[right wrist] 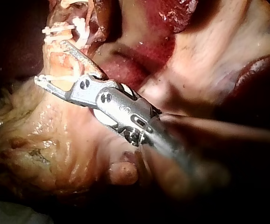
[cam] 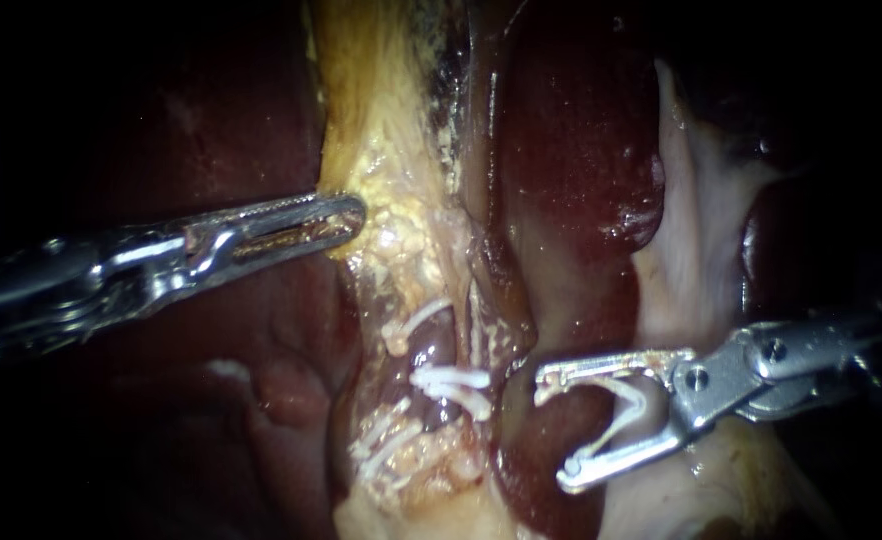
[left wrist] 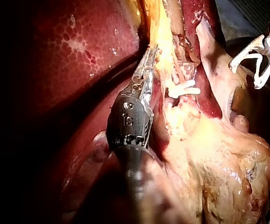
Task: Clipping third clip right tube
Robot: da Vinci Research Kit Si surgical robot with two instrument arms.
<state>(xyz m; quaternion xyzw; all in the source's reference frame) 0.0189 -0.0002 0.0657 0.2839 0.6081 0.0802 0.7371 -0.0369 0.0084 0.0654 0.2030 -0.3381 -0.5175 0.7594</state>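
Observation:
My left instrument (cam: 349, 215) comes in from the left, its jaws shut on the yellow fatty tissue (cam: 391, 150) above the tubes. Several white clips (cam: 451, 382) sit across the thin tubes (cam: 431, 350) in the middle. My right instrument (cam: 556, 432) stands just right of them, apart from the tubes, its jaws wide apart with a white clip (cam: 629, 408) held between them. In the left wrist view the left instrument (left wrist: 148, 60) lies along the yellow tissue beside the clips (left wrist: 183, 88). In the right wrist view the right instrument (right wrist: 50, 61) points at the clipped tubes (right wrist: 62, 30).
Dark red liver (cam: 581, 140) lies behind and on both sides of the tubes. Pale whitish tissue (cam: 701, 200) runs down the right, behind the right instrument's shaft. Lumpy yellow fat (left wrist: 228, 163) spreads below the clips.

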